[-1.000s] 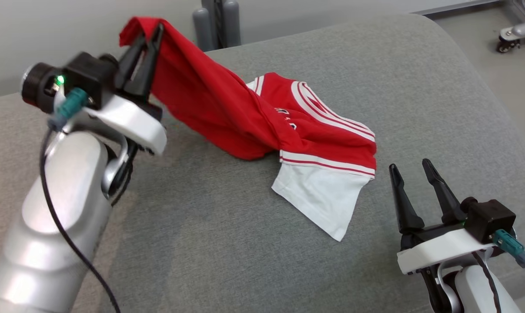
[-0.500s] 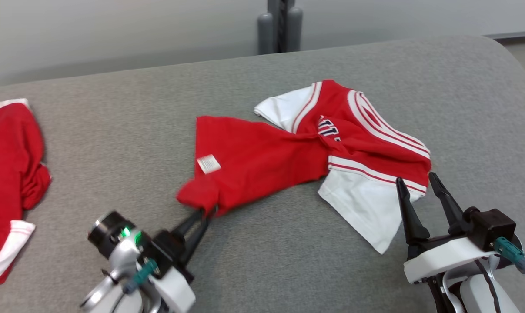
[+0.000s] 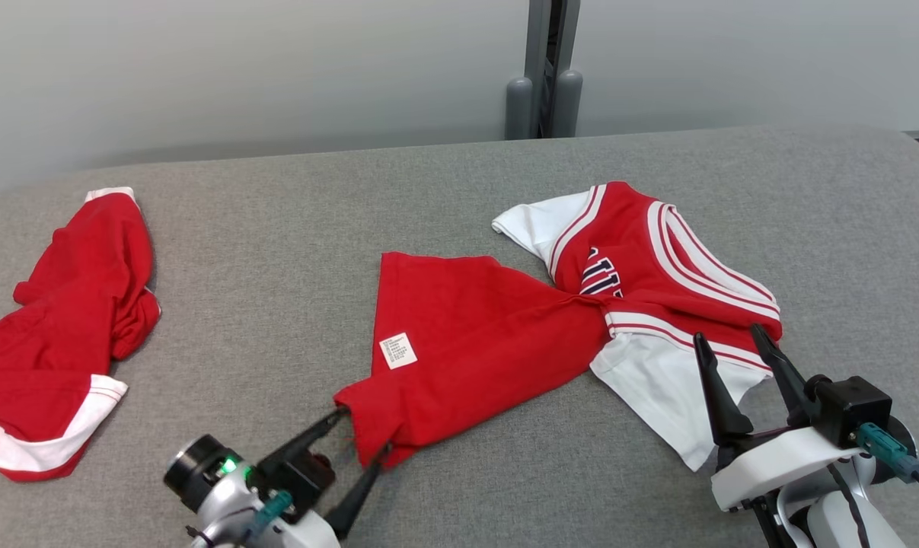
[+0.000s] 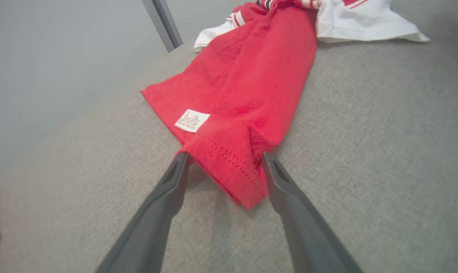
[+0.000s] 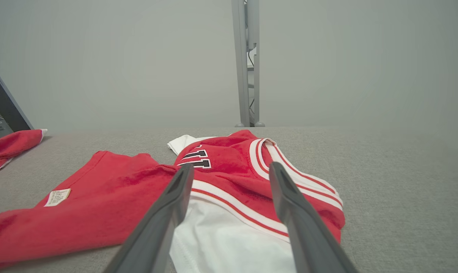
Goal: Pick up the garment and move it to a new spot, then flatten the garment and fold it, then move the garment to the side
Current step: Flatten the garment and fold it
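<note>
The garment (image 3: 474, 342) is a red jersey with white sleeves and striped trim, lying twisted on the grey padded surface (image 3: 276, 228). Its red hem end with a white label points toward me, and the collar end lies to the right. My left gripper (image 3: 362, 435) is open, low on the surface, with the hem corner lying loose between its spread fingers (image 4: 164, 197); the same corner shows in the left wrist view (image 4: 232, 167). My right gripper (image 3: 728, 336) is open just in front of the white sleeve, holding nothing, its fingers (image 5: 289, 212) framing the jersey (image 5: 111, 201).
A second red garment with white trim (image 3: 71, 304) lies crumpled at the far left of the surface. A grey metal post (image 3: 543, 76) stands behind the far edge against a pale wall. The surface's right corner is rounded.
My left gripper brought the raised hem down onto the surface near me and opened, letting it go. The head camera also shifted, bringing the second garment into view. My right gripper stays open.
</note>
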Controlling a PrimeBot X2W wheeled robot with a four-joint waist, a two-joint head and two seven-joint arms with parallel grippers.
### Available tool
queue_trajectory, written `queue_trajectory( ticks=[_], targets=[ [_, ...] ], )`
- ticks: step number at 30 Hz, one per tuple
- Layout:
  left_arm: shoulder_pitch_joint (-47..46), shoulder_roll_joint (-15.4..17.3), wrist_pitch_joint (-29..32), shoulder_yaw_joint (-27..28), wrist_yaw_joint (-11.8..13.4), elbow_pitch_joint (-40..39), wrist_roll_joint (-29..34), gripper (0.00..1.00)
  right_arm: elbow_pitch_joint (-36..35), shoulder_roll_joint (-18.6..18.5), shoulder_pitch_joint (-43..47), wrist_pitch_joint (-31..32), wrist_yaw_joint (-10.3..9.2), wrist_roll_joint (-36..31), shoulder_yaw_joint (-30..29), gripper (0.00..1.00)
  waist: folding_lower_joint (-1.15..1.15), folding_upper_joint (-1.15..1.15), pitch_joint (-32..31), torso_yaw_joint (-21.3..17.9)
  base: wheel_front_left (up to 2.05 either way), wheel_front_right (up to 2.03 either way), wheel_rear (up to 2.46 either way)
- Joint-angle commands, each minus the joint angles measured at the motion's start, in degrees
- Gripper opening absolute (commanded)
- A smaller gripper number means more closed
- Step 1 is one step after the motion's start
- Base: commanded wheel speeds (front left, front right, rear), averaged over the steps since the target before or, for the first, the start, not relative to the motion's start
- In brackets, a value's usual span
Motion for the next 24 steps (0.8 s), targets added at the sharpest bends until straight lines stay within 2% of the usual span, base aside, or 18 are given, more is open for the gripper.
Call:
queue_trajectory(
  ticks=[1, 6, 8, 11, 15, 19, 24],
  targets=[
    [0.23, -0.2, -0.62, 1.79, 0.82, -0.54, -1.82, 1.0, 0.13, -0.5, 0.36, 0.15, 0.01, 0.09, -0.05, 1.0, 0.0, 0.0, -0.27, 0.18, 0.0, 0.0, 0.0],
    [0.26, -1.95, -2.57, 10.76, 4.15, -4.18, -10.21, 1.0, -0.42, -0.47, 0.5, 0.13, 0.01, 0.1, 0.01, 1.0, 0.0, 0.0, -0.57, 0.16, 0.0, 0.0, 0.0],
    [-0.12, -2.73, -3.3, 14.6, 6.23, -6.0, -12.24, 1.0, -0.97, -0.34, 0.48, 0.1, 0.01, 0.22, 0.08, 1.0, 0.0, 0.0, -0.54, 0.06, 0.0, 0.0, 0.0],
    [0.18, -4.91, -3.84, 19.65, 9.58, -8.97, -13.5, 1.0, -2.08, -0.13, 0.68, -0.01, 0.01, 0.56, -0.1, 1.0, 0.0, 0.0, -0.51, -0.2, 0.0, 0.0, 0.0],
    [3.04, -8.61, -3.84, 25.4, 11.44, -13.05, -12.16, 1.0, -3.6, -0.02, 0.99, -0.09, 0.01, 0.85, -0.44, 1.0, 0.0, 0.0, -0.37, -0.58, 0.0, 0.0, 0.0],
    [5.79, -12.79, -3.84, 28.7, 11.07, -13.72, -9.74, 1.0, -4.76, 0.01, 1.11, -0.13, 0.01, 0.83, -0.69, 1.0, 0.0, 0.0, -0.27, -1.1, 0.0, 0.0, 0.0],
    [7.9, -15.36, -3.85, 30.35, 8.36, -12.11, -6.91, 1.0, -5.55, 0.04, 1.23, -0.13, 0.01, 0.57, -1.27, 1.0, 0.0, 0.0, 0.06, -1.1, 0.0, 0.0, 0.0]
  ],
)
